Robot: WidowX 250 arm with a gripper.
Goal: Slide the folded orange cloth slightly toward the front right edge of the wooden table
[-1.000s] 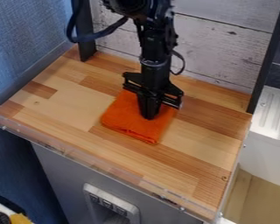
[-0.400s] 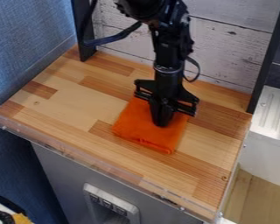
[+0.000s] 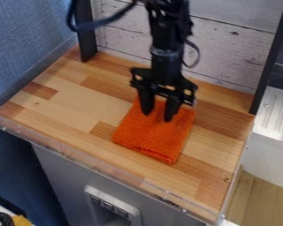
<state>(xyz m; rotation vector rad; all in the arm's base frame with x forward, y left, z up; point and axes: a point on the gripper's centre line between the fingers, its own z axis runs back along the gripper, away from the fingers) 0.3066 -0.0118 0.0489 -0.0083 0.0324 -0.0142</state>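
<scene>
Camera view, from above at a slant, shows an orange cloth (image 3: pixel 153 139) which lies folded on the wooden counter (image 3: pixel 67 101), and this cloth serves for all the places below. Its layers can be seen along the edge that is nearest to the camera. The black gripper (image 3: pixel 158 115) hangs over the far part of the cloth, with its two fingers pointing down. The fingers stand apart, with orange fabric visible between them, so the claw is open and it grips nothing. Whether the tips touch the cloth, I cannot tell.

Behind the cloth, past the back edge of the counter, rises a whitish wooden panel (image 3: pixel 227 57). One black post (image 3: pixel 86 35) stands behind the cloth and to its left, and another black post (image 3: pixel 268 66) behind it and to its right. Farther to the left of the cloth there is a blue wall (image 3: pixel 25 48). Well to the right of it, beyond the counter, is a white ribbed surface (image 3: pixel 277 112). In front of the cloth, a transparent strip (image 3: pixel 102 164) runs along the counter's edge, and below this strip is a grey front (image 3: pixel 55 176) with a light-coloured fitting (image 3: pixel 130 211).
</scene>
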